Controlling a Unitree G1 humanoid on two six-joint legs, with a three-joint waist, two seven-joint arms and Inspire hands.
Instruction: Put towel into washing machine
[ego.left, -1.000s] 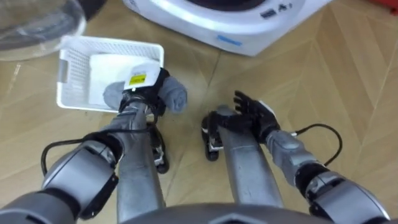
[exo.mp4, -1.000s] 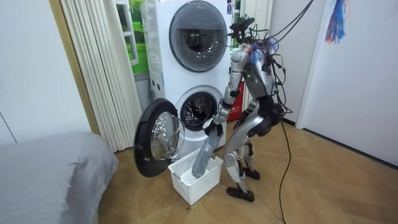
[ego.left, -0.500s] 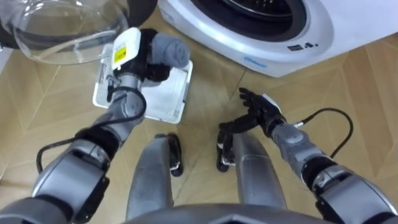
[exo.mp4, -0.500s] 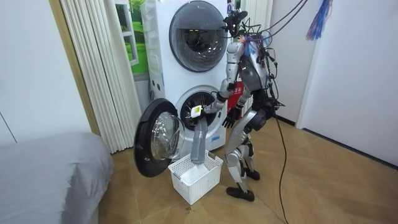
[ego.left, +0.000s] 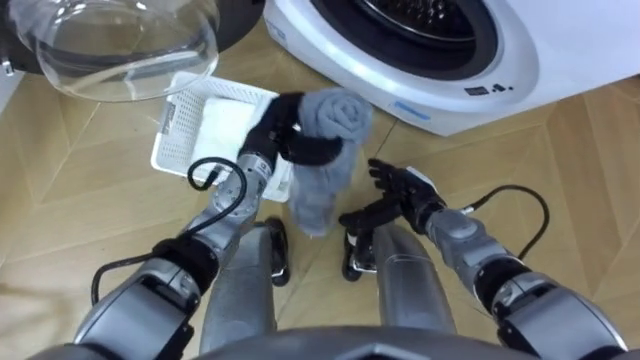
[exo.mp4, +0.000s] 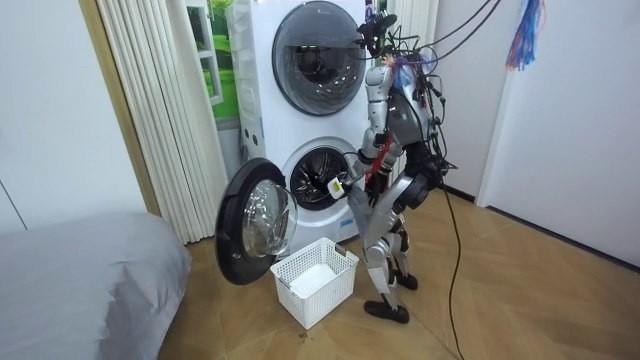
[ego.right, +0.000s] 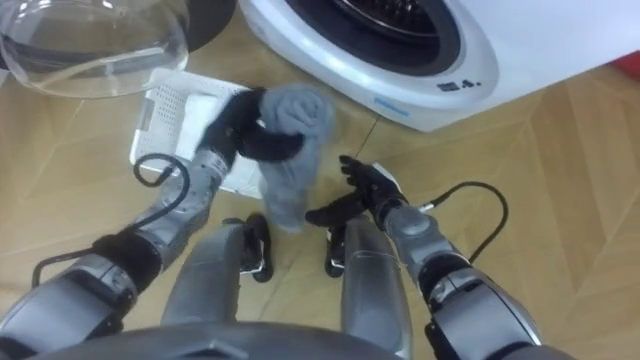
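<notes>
My left hand (ego.left: 283, 132) is shut on a grey towel (ego.left: 327, 150), gripping its bunched top while the rest hangs down in front of my knees. The towel is held just below the front rim of the white washing machine (ego.left: 470, 70), whose dark drum opening shows at the top of the eye views. My right hand (ego.left: 398, 192) is open with spread fingers, a little to the right of the hanging towel and apart from it. In the room view I stand upright facing the lower washing machine (exo.mp4: 318, 178), left hand (exo.mp4: 338, 186) raised before its opening.
A white plastic basket (ego.left: 178, 128) lies on the wooden floor to my left, behind the left arm. The machine's round glass door (ego.left: 120, 45) stands swung open at the far left. A second machine (exo.mp4: 315, 45) is stacked above, and a grey bed (exo.mp4: 80, 270) fills the room view's left.
My left hand has carried the towel up out of the basket and to the right, so it now hangs near the machine's front. The right hand has stayed about where it was.
</notes>
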